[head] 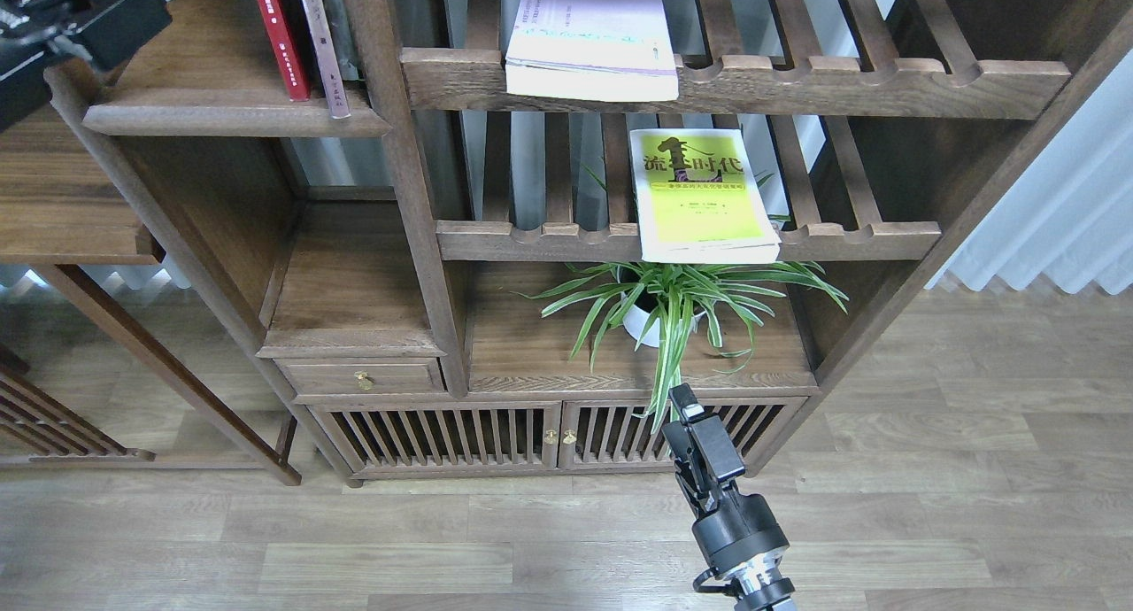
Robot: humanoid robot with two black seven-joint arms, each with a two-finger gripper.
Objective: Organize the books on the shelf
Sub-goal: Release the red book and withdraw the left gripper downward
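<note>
Lying flat on slatted shelf [885, 239]; lime-green book [704, 197]; white border; black characters

two books [296, 35] upright on solid shelf [235, 115], left | one book [591, 40] flat on slatted shelf, above another [704, 197]

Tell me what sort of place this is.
Probably a home study or living room, possibly staged: a dark brown wooden bookcase holding a lime-green paperback and a white-lavender paperback, a potted spider plant, wood-plank flooring, and a pale curtain.
</note>
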